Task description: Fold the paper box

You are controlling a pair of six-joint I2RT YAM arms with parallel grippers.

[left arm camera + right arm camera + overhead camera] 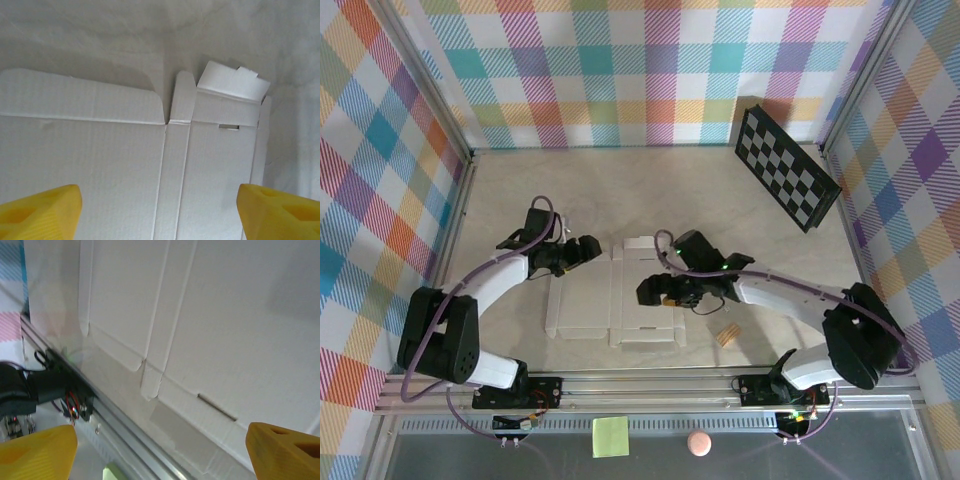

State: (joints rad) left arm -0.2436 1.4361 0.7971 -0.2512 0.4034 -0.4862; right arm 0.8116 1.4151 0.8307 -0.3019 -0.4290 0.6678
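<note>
A pale surface (pixel 670 190) is shown carrying the paper box (pixel 610 300), an unfolded grey-white creased sheet laid flat, well apart from the checkerboard panel (pixel 787 168) and to the near left of it. The left tool (pixel 586 248) is seen at the sheet's side farthest from the panel and the right tool (pixel 648 292) over the side nearer the panel, both with yellow fingers spread wide and nothing pinched between them. The cardboard is judged light, thin and easily slid or crumpled, stiff across its panels but weak at the creases, so it is best taken by a free edge or one of the small flaps (pixel 182 97).
</note>
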